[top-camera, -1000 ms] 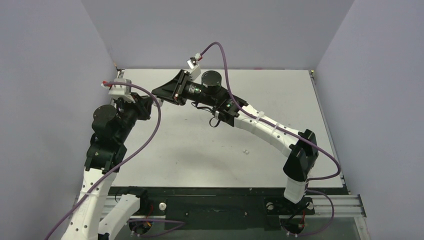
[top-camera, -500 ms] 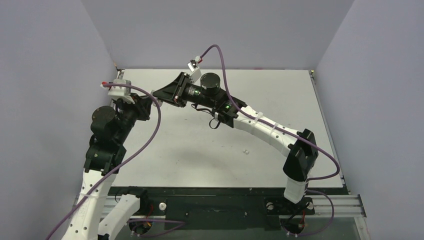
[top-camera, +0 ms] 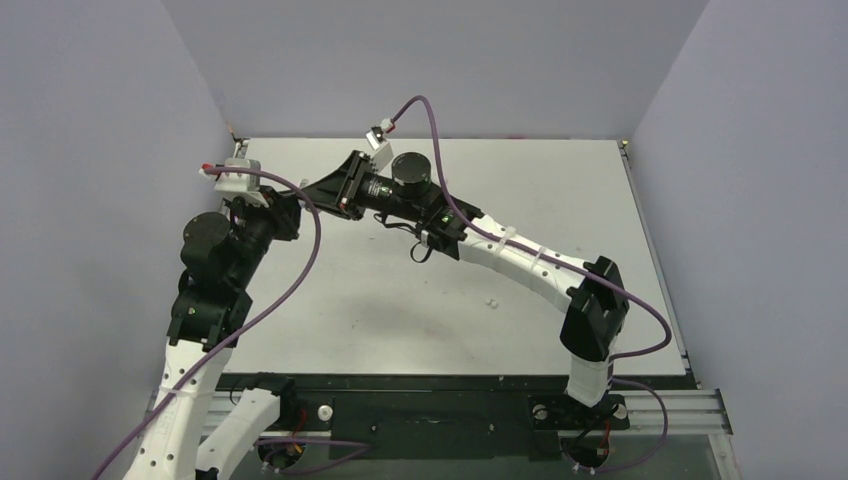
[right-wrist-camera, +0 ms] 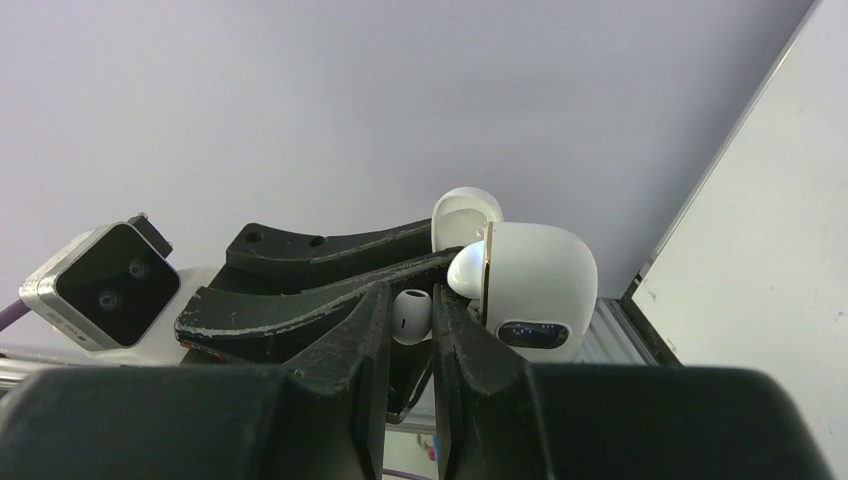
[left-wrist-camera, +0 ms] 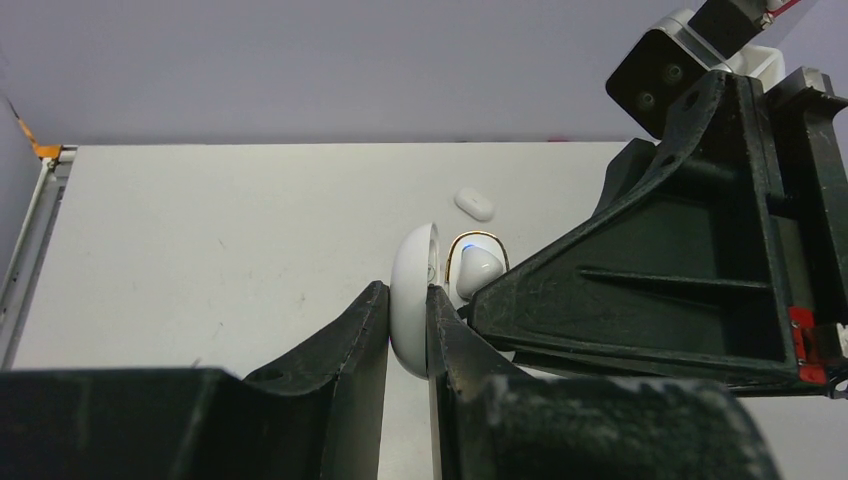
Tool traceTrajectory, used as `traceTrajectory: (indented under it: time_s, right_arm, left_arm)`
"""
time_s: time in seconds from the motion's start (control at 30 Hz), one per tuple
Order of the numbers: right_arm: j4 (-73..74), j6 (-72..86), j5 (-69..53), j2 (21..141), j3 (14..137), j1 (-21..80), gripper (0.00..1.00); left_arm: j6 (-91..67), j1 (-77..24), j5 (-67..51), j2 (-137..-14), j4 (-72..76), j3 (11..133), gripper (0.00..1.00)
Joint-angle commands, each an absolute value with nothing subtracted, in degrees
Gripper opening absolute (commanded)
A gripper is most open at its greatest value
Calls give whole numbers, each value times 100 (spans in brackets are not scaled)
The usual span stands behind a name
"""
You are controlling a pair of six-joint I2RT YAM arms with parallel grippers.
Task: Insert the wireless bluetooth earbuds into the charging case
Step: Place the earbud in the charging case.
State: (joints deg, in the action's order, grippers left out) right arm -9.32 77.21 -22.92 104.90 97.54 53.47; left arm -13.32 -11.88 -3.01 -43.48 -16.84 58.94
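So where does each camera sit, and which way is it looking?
Top: high behind, looking down at the table; left arm and right arm show.
Left wrist: on the left arm, looking toward the back wall past the left hand, which pinches the case.
Right wrist: on the right arm, looking at a wall past the right hand, which pinches an earbud.
Shared: both wrist views show the case and both hands.

A flat white table sits boxed in by plain lavender walls at the back and both sides, with a black strip and a silver metal rail along its near edge and a small orange tag at its far left corner.
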Motion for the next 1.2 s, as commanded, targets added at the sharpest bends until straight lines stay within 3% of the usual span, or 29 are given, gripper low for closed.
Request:
traceTrajectory:
  time_s: [0.0,1.17]
  right_arm:
    - [-1168,7699,-2207,10380,9634,5382,0]
    - [-1229,7418,-1958,10230,9542,5320,0]
  left_arm:
    - [-1342,-1189,-216,-4256,-1274,6096,0]
    - [-1506,-1193,-360,-4185,-1450,6239,0]
